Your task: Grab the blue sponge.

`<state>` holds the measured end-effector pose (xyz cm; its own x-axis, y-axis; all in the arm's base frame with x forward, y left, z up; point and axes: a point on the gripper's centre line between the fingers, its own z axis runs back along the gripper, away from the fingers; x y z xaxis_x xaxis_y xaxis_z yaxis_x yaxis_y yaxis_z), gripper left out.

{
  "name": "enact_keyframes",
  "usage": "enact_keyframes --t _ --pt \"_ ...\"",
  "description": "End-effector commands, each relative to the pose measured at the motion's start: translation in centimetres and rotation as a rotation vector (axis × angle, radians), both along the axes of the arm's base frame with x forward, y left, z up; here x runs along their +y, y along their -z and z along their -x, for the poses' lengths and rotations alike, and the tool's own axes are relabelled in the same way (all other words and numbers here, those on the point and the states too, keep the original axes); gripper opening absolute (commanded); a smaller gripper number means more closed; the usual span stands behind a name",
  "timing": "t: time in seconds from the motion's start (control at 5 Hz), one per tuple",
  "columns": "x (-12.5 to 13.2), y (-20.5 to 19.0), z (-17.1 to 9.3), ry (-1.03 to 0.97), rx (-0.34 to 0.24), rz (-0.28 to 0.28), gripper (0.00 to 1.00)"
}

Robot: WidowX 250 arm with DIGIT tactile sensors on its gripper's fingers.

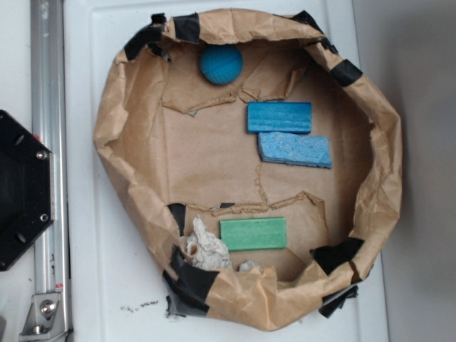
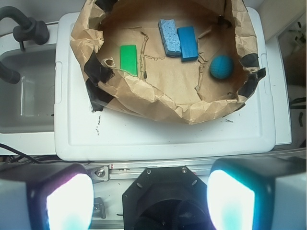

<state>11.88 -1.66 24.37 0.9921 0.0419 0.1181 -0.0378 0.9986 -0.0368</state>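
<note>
Two wide-apart, empty gripper [image 2: 146, 196] fingers at frame bottom needed centring over the blue sponge [image 2: 170, 36], clear of the touching teal block [image 2: 187, 43].

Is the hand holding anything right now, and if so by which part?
Nothing is held. The hand is open with an empty gap between its fingers, back above the robot base. The blue sponge lies untouched in the paper bowl, touching the teal block.

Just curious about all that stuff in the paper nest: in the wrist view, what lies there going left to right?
Green block → blue sponge → teal-blue block, touching the sponge → teal-blue ball.
</note>
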Motion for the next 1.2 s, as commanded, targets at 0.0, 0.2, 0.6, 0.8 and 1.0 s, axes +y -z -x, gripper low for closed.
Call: enact_keyframes --t 0.0,0.2,0.6,0.8,1.0 --pt "0.0 0.0 0.0 0.000 0.000 0.000 1.00" --pt "1.3 3.0 -5.0 -0.141 -0.075 0.000 1.00" --pt "3.8 7.4 -15.4 -0.125 -0.245 0.053 1.00" --pt "4.5 9.4 -20.3 -0.024 -0.272 0.000 1.00" --pt "4.9 11.6 -22.2 0.086 -0.271 -0.069 1.00"
